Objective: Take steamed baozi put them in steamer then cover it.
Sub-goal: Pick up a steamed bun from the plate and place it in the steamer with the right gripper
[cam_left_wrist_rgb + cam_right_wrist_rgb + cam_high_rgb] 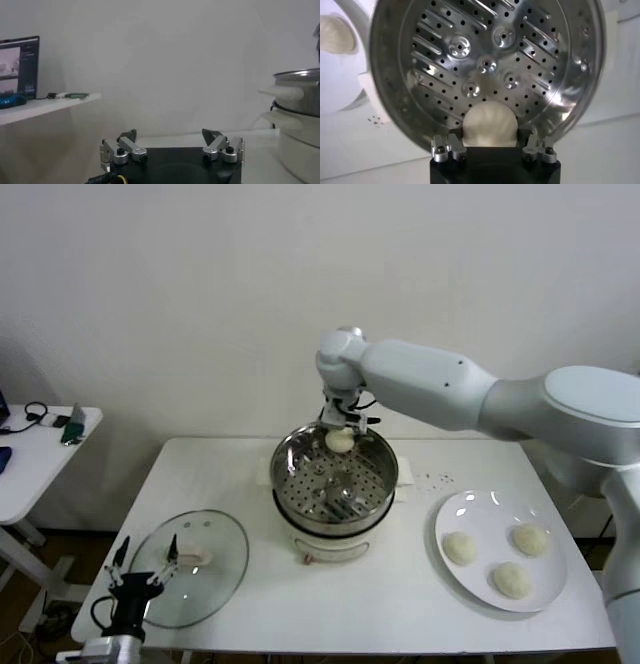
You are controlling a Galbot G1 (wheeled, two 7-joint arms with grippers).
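While 3 baozi (497,559) wait on plate (470,509), right gripper holds 1.

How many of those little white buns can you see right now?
4. Three baozi lie on the white plate: one, one, one. The fourth sits between the right gripper fingers, inside the steamer. None seem hidden.

Even, soft indoor light fills the room, the white tabletop (230,484) showing only faint shadows, while the steamer (490,65) throws bright glints off its perforated floor in the right wrist view, and the left wrist view looks dimmer, hazy and soft throughout.
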